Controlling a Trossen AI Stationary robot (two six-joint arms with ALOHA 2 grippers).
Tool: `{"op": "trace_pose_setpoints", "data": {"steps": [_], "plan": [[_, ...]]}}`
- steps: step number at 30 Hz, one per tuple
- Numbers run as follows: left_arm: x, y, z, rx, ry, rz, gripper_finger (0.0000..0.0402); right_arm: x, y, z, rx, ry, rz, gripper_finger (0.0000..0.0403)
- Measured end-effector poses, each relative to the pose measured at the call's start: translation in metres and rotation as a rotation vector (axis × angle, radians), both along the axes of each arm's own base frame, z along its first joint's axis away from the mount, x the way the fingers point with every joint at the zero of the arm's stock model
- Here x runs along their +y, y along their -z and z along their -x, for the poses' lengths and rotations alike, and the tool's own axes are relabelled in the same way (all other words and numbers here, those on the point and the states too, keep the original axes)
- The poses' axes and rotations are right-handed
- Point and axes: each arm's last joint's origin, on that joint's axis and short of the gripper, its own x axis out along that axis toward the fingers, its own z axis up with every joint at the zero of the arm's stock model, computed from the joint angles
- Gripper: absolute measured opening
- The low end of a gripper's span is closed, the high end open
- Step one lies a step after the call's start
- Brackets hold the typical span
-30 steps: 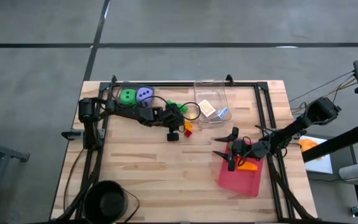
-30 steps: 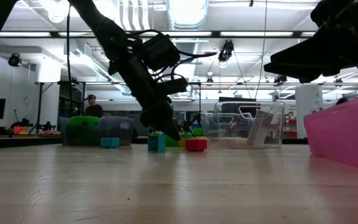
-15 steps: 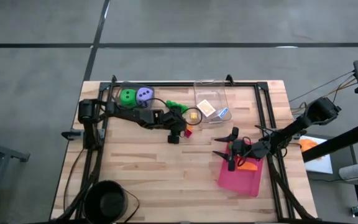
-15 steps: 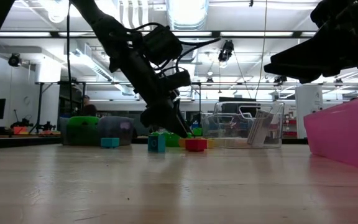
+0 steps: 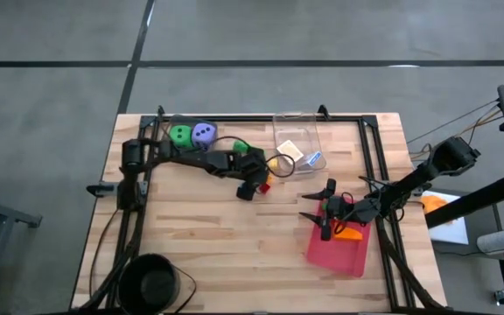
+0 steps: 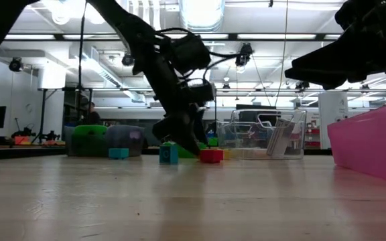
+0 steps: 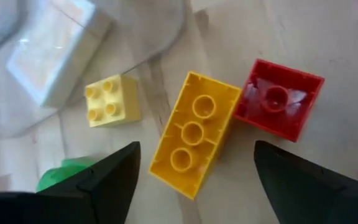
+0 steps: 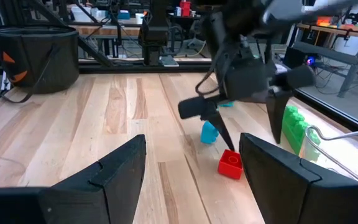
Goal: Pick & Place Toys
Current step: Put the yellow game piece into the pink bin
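My left gripper (image 5: 256,181) stands open over a cluster of bricks at mid-table. Its fingers straddle a long yellow brick (image 7: 194,143) without touching it. A red brick (image 7: 277,107) and a small yellow brick (image 7: 110,99) lie flat on the wood beside it, with a green brick (image 7: 61,175) close by. A blue brick (image 6: 169,154) sits nearer the front. The green die (image 5: 180,136) and the purple die (image 5: 203,133) rest at the far left. My right gripper (image 5: 318,204) hangs open above the pink tray's (image 5: 326,255) far corner and holds nothing.
A clear plastic box (image 5: 297,140) with flat packets inside stands at the far edge, just right of the bricks. An orange piece (image 5: 348,233) lies in the pink tray. A small teal brick (image 6: 118,152) lies by the dice. A black bucket (image 5: 151,282) sits at the near left corner.
My left gripper has opened. It has also rolled about its own axis and shifted a little toward the table's right edge, over the bricks. The bricks lie where they were. My right arm has kept still.
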Motion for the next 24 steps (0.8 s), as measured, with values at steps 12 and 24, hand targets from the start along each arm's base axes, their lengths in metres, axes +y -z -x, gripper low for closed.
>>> {"op": "trace_pose_setpoints", "data": {"steps": [12, 24], "plan": [[0.004, 0.010, -0.013, 0.101, 0.023, 0.021, 0.0202, 0.000, 0.001, 0.000, 0.010, 0.001, -0.001, 0.0257], [0.000, 0.001, 0.001, 0.178, -0.104, 0.098, 0.0130, 0.000, 0.001, 0.000, 0.012, 0.001, 0.000, 0.0257]]}}
